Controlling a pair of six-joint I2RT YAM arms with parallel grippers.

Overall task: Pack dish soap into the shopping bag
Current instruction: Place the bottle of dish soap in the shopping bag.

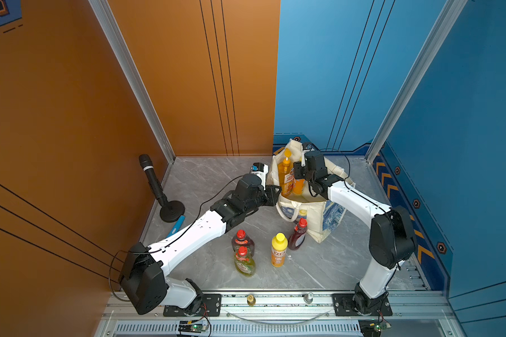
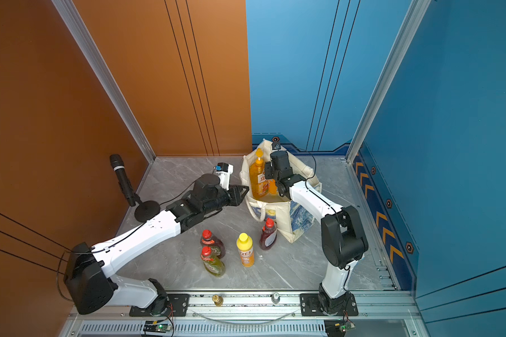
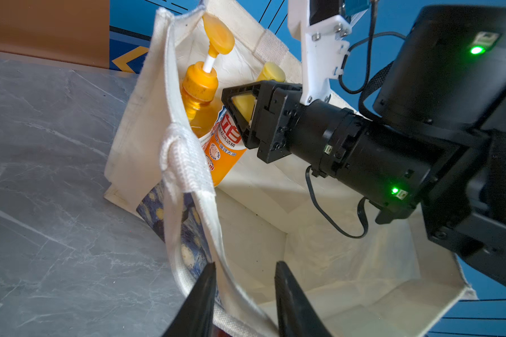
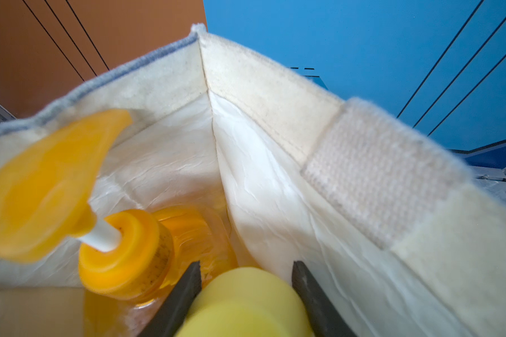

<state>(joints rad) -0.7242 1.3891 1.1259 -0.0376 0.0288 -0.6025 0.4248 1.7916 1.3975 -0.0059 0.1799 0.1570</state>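
Looking down on the shopping bag point(image 1: 314, 224), standing open toward the far right of the grey marble table point(image 1: 319, 262). Got two of the dish soaps upright inside it, clear in both top views. That's the big orange pump bottle point(image 1: 285, 178) at the left of the opening, and a smaller yellow-capped bottle point(image 1: 298, 185) just beside it on the right.

As for the right gripper point(image 4: 246, 270): down inside the bag from the right, pinched onto the yellow cap of that smaller bottle, one black finger point(image 4: 187, 286) pressed to each side. Same story from the left wrist view, with the cap sitting between those fingers.

Then the left gripper point(image 3: 244, 271): parked at the bag's near-left rim, jaws a little way apart and straddling the cream edge and handle strap. Can see fabric lying against one finger point(image 3: 205, 294) and a clear gap to the other, so no real clamp on it.

Counting four more bottles out on the table, all on the near side of the bag:
- dark red bottle point(image 1: 242, 240), leftmost
- yellow-green bottle point(image 1: 244, 262) with a red cap, just nearer than that one; can't tell if touching
- second yellow-capped orange bottle point(image 1: 279, 251), standing a bit to the right of that pair
- other dark red bottle point(image 1: 298, 235), upright, just beside the bag's near-left corner

Also spotting a black microphone point(image 1: 154, 181) on its round stand, leaning, way over at the far left, well apart from the soaps.
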